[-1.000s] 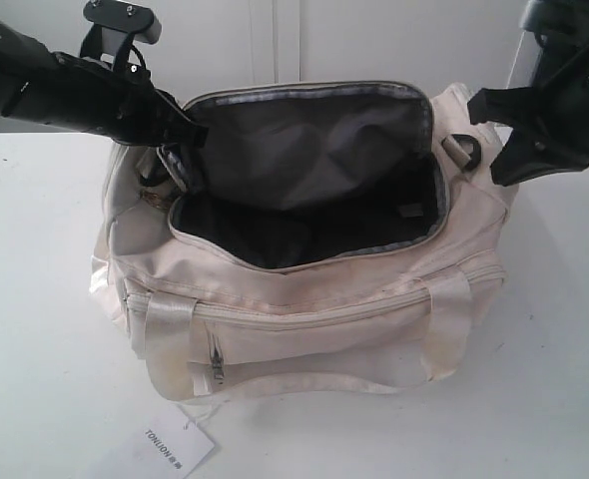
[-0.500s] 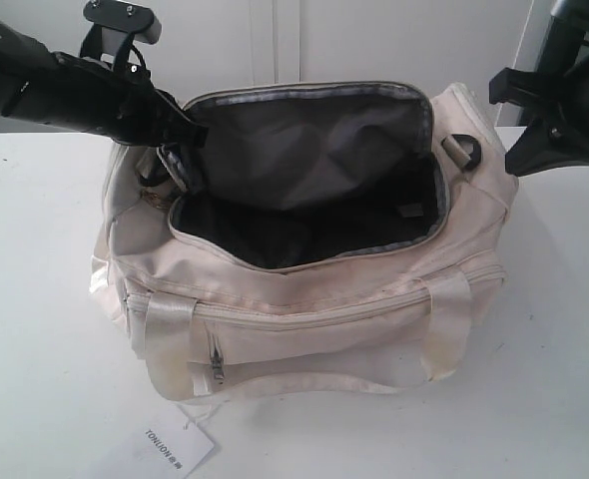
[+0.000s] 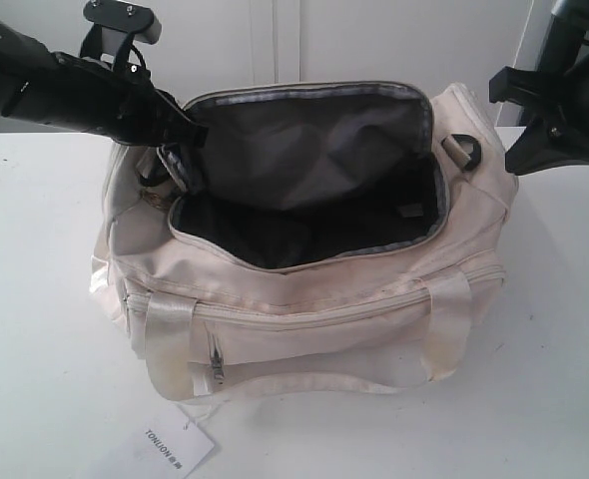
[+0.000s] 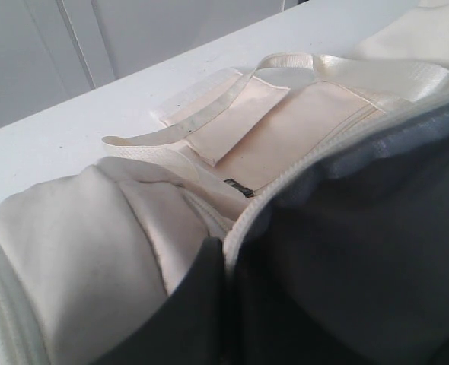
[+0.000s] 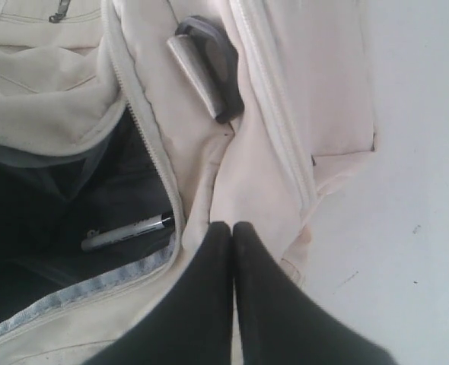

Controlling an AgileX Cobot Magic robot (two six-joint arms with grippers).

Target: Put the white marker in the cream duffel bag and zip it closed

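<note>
Beside the right gripper (image 5: 232,226), its fingers pressed together empty, the white marker (image 5: 125,233) lies inside the cream duffel bag (image 5: 270,114); left gripper (image 3: 187,122) fully shut.

The left arm (image 3: 65,90) reaches in low from the left of the exterior view, its forearm close to level, wrist straight. The left gripper (image 3: 188,128) sits at the left end of the cream duffel bag (image 3: 304,329), jaws pinched on the rim of its opening. The right arm (image 3: 579,95) is raised at the right edge, angled down and inward. The right gripper (image 5: 232,226) has its two black fingers (image 5: 202,304) pressed flat together, nothing between them
</note>
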